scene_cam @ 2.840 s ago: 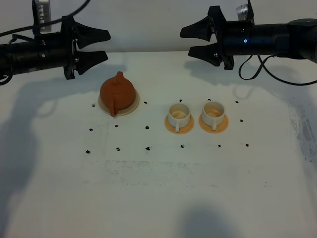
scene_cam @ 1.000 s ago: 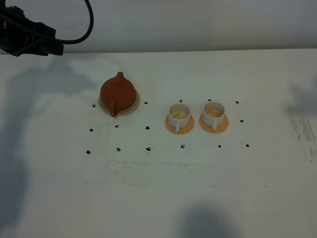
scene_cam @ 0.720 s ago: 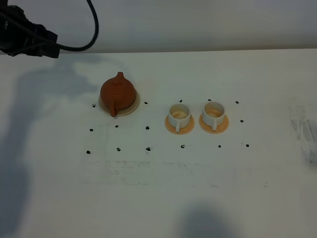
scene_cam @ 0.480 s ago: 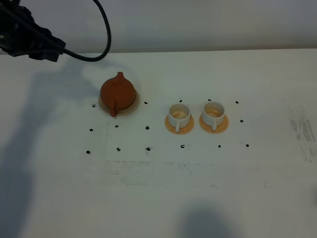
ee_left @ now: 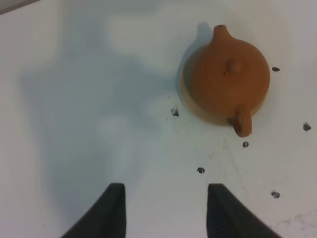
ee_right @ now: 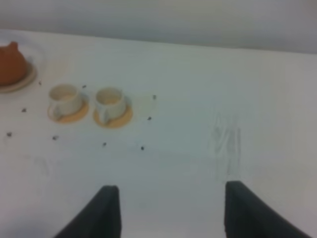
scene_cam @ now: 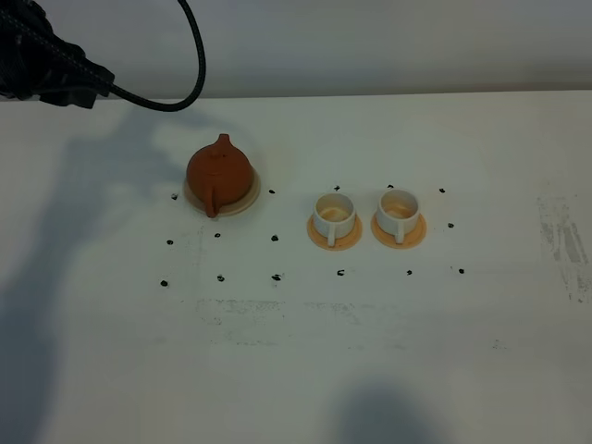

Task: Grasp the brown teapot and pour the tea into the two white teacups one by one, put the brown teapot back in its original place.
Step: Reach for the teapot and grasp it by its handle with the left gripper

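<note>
Left gripper (ee_left: pixel 167 198) hung spread wide, nothing between the jaws, bare table (scene_cam: pixel 370 351) showing through the gap. Right gripper (ee_right: pixel 171 198) was spread as well, empty, and well apart from everything. From the high camera the left arm (scene_cam: pixel 46 65) sat at 10 o'clock from the teapot (scene_cam: pixel 219 176), which rested on its cream saucer (scene_cam: pixel 250 197). At 3 o'clock from it stood the cup nearer the teapot (scene_cam: pixel 334 215) and the farther cup (scene_cam: pixel 399 209), each on an orange saucer (scene_cam: pixel 333 243).

Plenty could have gone wrong from there. The teapot (ee_left: pixel 227 82) was round and smooth, so jaws closing on the belly could have skidded off and shoved it across the saucer. The stub pointing to 6 o'clock was probably the handle, though from overhead that was hard to confirm. Pinching the wrong end would have sent the pour the wrong way. The knobbed lid (ee_left: pixel 235 66) looked merely seated, so a steep tilt could have dropped it onto a cup. The cups stood close together and looked light. A low swing between them could have tipped one, or splashed tea onto the saucers. A careless return could have left the pot hanging over the saucer's rim.
</note>
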